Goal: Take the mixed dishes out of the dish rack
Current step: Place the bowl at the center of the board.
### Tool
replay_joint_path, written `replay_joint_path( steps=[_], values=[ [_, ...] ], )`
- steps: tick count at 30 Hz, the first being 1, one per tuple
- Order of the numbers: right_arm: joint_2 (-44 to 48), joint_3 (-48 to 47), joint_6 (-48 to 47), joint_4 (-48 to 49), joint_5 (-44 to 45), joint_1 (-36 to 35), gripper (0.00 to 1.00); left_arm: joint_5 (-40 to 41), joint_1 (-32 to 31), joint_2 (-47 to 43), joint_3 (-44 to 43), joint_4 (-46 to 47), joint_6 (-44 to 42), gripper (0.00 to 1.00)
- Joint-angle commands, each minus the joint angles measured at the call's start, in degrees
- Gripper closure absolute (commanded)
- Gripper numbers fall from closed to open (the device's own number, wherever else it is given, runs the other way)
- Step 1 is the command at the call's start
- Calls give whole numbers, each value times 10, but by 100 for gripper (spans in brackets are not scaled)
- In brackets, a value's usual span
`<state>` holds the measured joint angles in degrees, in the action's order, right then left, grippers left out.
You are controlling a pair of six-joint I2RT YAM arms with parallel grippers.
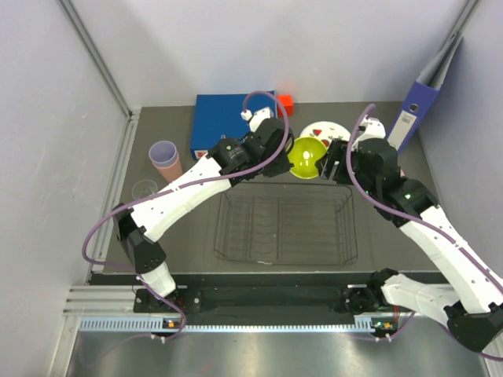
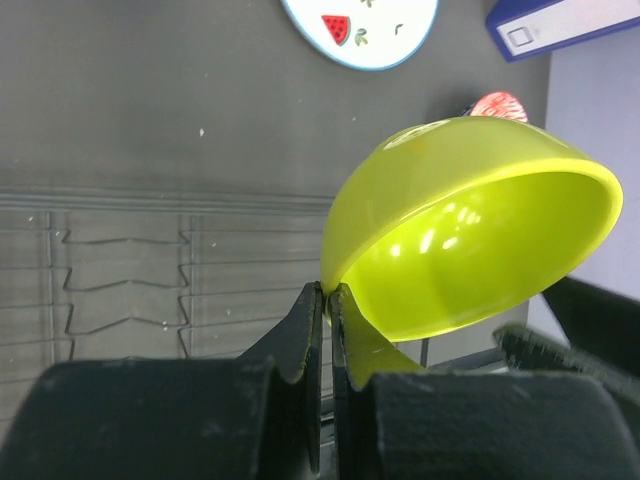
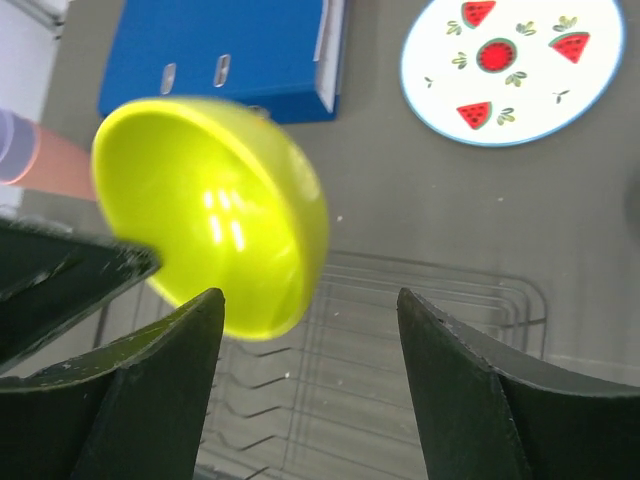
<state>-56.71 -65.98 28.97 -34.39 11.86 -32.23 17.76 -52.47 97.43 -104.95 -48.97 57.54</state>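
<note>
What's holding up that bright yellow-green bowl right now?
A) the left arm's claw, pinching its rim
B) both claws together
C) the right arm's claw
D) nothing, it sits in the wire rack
A: the left gripper is shut on the rim of the lime-yellow bowl, while the right gripper stands open, not clamping it.

We see a glossy lime-yellow bowl [image 2: 470, 230], a white plate [image 3: 512, 68] rimmed blue with red watermelon slices and green leaves, a blue binder [image 3: 230, 55], lilac and salmon-pink cups [image 1: 166, 159], and a dark wire rack [image 1: 284, 224] on a dark grey desk [image 1: 181, 236].
</note>
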Motion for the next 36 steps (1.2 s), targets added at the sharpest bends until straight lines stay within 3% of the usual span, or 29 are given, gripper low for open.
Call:
replay_joint_path(
  steps=[1,7,11,16,20,23,25,26,27,28,31,36],
  values=[
    [-18,3,-13,15,53,-8,31,-9,3,-7,-25,-13,18,100],
    [-59,-13,-21,41,73,-8,35,-26,3,-9,-10,-10,22,100],
    [-91,-28,-23,46,76,-8,56,-33,3,-7,-16,-17,22,100],
    [-96,-28,-23,48,76,-8,69,-47,7,7,-50,-51,21,100],
    [-90,-20,-22,48,77,-8,100,-70,10,17,-60,-53,26,100],
    [-85,-19,-22,46,78,-8,100,-79,10,6,-38,-24,21,100],
    [-82,-21,-17,39,91,-8,100,-73,9,-8,-6,0,15,75],
    [-82,-30,-17,35,98,-5,100,-66,10,-25,6,20,14,55],
    [-81,-35,-17,29,109,-1,100,-46,10,-34,18,27,13,17],
    [-81,-41,-16,22,110,5,100,-32,10,-43,37,33,15,1],
    [-87,-64,-6,9,77,60,100,11,10,-81,73,56,13,1],
    [-99,-82,36,0,-10,221,100,54,11,-151,143,92,9,1]
  ],
)
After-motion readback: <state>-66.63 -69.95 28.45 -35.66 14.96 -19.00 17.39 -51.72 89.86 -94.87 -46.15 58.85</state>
